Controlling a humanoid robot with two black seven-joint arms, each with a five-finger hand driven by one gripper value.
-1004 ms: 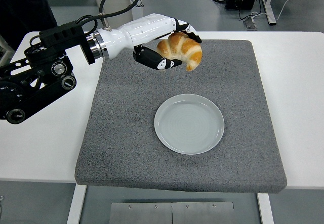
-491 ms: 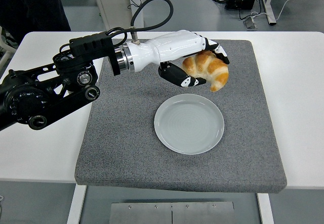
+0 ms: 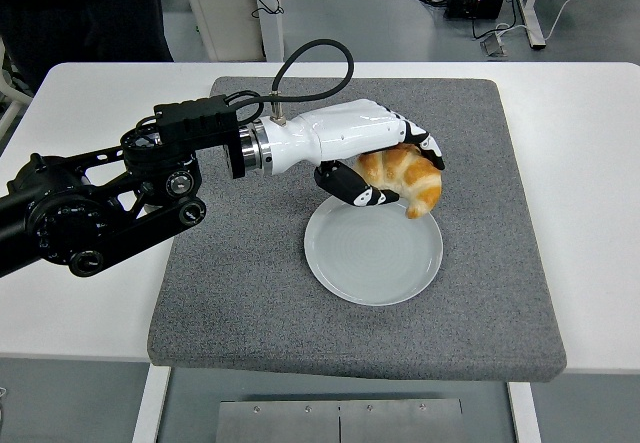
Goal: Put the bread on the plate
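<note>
Near the centre of the frame, the left robot hand (image 3: 385,168) curls its fingers around a golden croissant (image 3: 405,178), holding it over the upper right rim of the pale round plate (image 3: 373,245). The plate lies on a grey mat (image 3: 260,293) covering the white tabletop (image 3: 590,163). A black cable (image 3: 310,58) loops above the wrist.

Left arm extended in from left edge, forearm near level; left hand (image 3: 385,171) palm facing sideways, fingers curled in grasp.
</note>
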